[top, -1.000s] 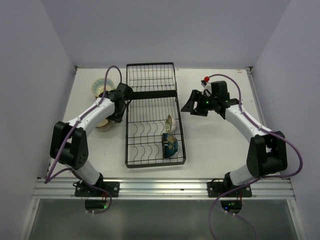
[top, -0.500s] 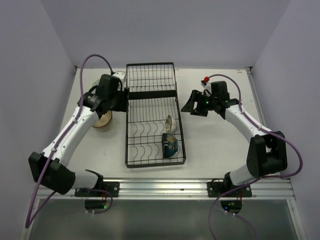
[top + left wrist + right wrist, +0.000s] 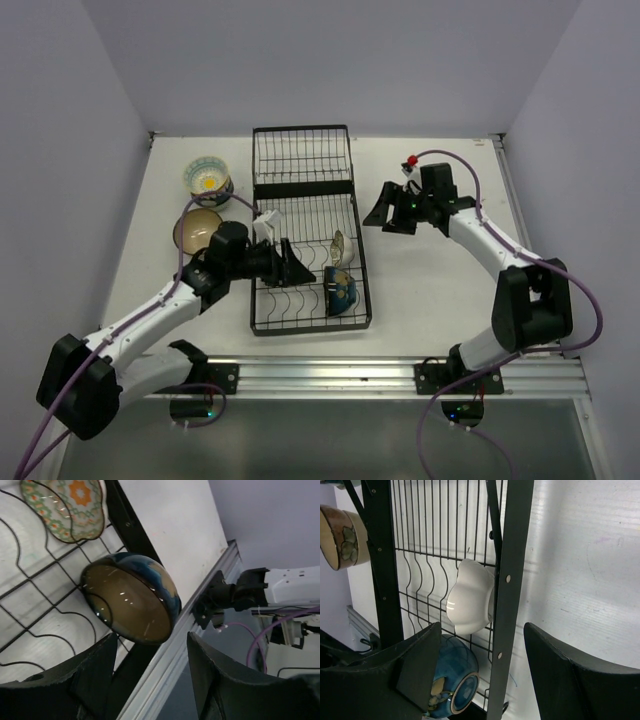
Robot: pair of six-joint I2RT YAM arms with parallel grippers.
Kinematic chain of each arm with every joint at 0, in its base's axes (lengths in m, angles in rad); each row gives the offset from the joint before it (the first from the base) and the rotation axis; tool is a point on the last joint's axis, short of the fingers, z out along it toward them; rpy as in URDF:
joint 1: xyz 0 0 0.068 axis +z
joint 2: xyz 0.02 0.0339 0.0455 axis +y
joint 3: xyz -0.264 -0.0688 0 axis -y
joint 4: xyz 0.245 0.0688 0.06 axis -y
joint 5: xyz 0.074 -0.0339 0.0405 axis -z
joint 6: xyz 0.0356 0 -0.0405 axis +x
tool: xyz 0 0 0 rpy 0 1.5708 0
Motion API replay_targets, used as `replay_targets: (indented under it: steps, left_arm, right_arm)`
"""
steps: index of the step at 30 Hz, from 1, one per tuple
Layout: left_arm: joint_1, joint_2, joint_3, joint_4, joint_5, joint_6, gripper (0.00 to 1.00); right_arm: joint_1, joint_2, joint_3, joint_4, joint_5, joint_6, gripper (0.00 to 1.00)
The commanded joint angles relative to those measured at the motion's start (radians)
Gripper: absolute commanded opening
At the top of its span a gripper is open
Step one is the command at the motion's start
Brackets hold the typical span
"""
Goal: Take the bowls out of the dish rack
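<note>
Risks first. Could knock blue bowl [image 3: 131, 601] off its wire divider if L gripper [image 3: 152, 647] goes in w/ one finger hitting the rim instead of straddling it. Sits tilted on edge, mid-frame in L wrist view, so prob. rolls easily. Could also snag a finger on wires of dish rack [image 3: 305, 205], centre of top view, if tips go low and close to the grid. Might bump patterned scalloped dish [image 3: 64, 507], upper left of wrist frame, just beside the bowl. Glazed curved wall, so likely slips if pinched shallow.

L gripper: fingers spread apart, nothing between them, touching nothing visible, bowl just ahead of the tips. R gripper [image 3: 383, 213]: jaws also wide, empty, hovering right of the rack, apart from it.

Blue bowl + scalloped dish in rack, lower right part in top view. Two more out on table [image 3: 430, 290], left of rack: yellow-centred bowl [image 3: 207, 178] upper left, brown bowl [image 3: 195, 230] just below.
</note>
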Motion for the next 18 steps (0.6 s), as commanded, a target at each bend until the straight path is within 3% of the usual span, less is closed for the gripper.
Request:
replay_targets:
  steps: [1,18]
  left_arm:
    - [-0.042,-0.049,-0.034,0.289,0.072,-0.131,0.62]
    - [-0.261,0.096,-0.139,0.473,-0.045,-0.142,0.62]
  right_arm:
    - [-0.006,0.021,0.046,-0.024,-0.017,-0.005,0.71]
    - [-0.007,0.065,0.075,-0.061,0.004,-0.006,0.71]
